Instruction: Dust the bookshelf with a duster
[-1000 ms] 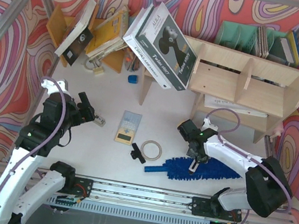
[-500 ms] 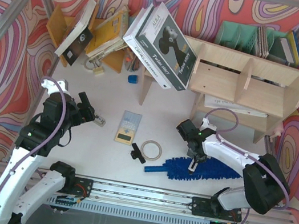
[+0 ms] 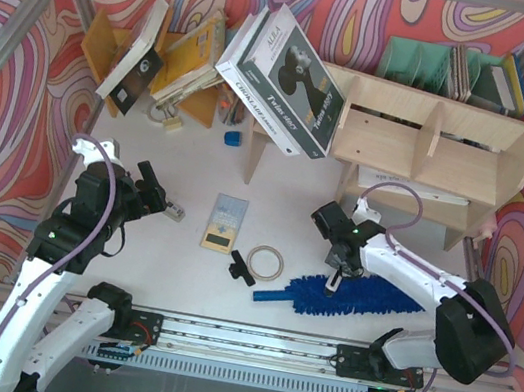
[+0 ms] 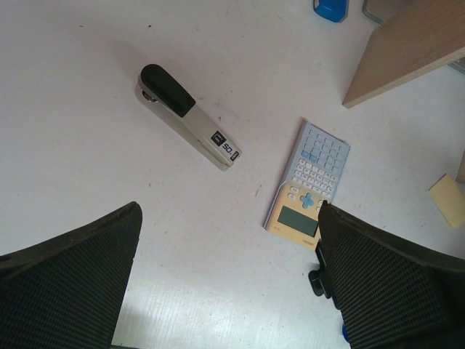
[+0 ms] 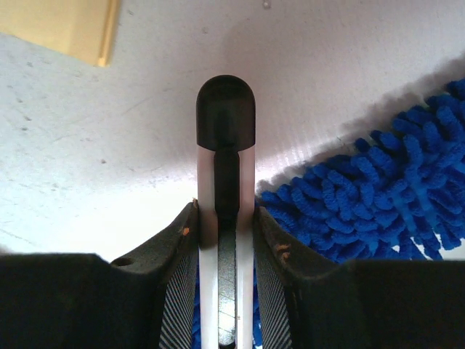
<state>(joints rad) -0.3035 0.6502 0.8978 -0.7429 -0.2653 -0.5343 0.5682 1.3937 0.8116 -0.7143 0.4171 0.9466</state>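
The blue duster (image 3: 346, 297) lies flat on the table in front of the pale plywood bookshelf (image 3: 432, 150), its handle end (image 3: 270, 296) pointing left. My right gripper (image 3: 335, 268) hangs over the fluffy head (image 5: 378, 211). It is shut on a slim white tool with a black tip (image 5: 226, 138), not on the duster. Blue fibres show below the right gripper (image 5: 225, 218). My left gripper (image 3: 158, 196) is far to the left, wide open and holding nothing. In the left wrist view the left gripper (image 4: 229, 218) has bare table between its fingers.
A stapler (image 4: 189, 116), a calculator (image 3: 225, 222), a tape ring (image 3: 265, 261) and a black clip (image 3: 240, 268) lie between the arms. A big book (image 3: 283, 78) leans on the bookshelf's left end. An orange-brown book rack (image 3: 164, 62) stands at the back left, a green file holder (image 3: 437, 69) behind the shelf.
My right gripper's jaws have narrowed onto the white tool and shifted slightly away from the table's near edge. The left arm and the duster have not moved.
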